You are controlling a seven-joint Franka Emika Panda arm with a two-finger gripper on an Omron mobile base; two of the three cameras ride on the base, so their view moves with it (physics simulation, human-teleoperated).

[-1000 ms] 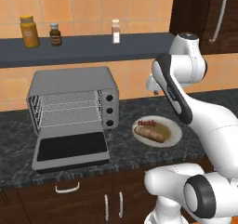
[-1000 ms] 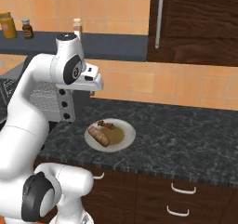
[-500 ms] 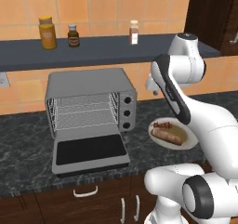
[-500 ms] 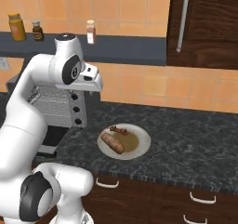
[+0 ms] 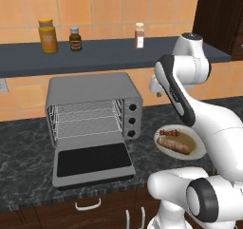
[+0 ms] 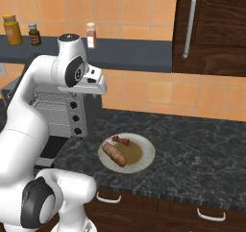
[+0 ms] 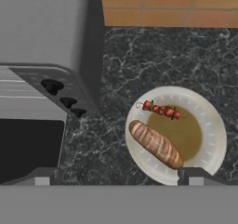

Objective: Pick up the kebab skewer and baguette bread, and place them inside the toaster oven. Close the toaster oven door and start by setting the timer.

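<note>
The kebab skewer [image 7: 161,110] with its red chunks lies at the far side of a white plate [image 7: 211,130], and the golden-brown baguette bread [image 7: 155,144] lies beside it on the same plate. Both also show on the plate [image 5: 195,149] right of the toaster oven [image 5: 95,88]: the skewer [image 5: 169,133] and the baguette [image 5: 174,146]. The toaster oven door [image 5: 92,164] lies dropped open onto the counter, and the wire rack [image 5: 85,121] is bare. My gripper [image 7: 118,177] hangs high above the counter between oven and plate, open, with nothing between its fingertips [image 7: 195,174].
A dark shelf above the oven carries an orange jar [image 5: 47,35], a small dark bottle [image 5: 75,39] and a shaker [image 5: 139,35]. A dark wall cabinet with a long handle [image 6: 190,24] hangs to the right. Black marble counter [image 6: 202,154] stretches right of the plate.
The whole picture has shifted, so the base has driven; oven and plate now sit further right in the left base view. The arm's pose is unchanged and the gripper stays open.
</note>
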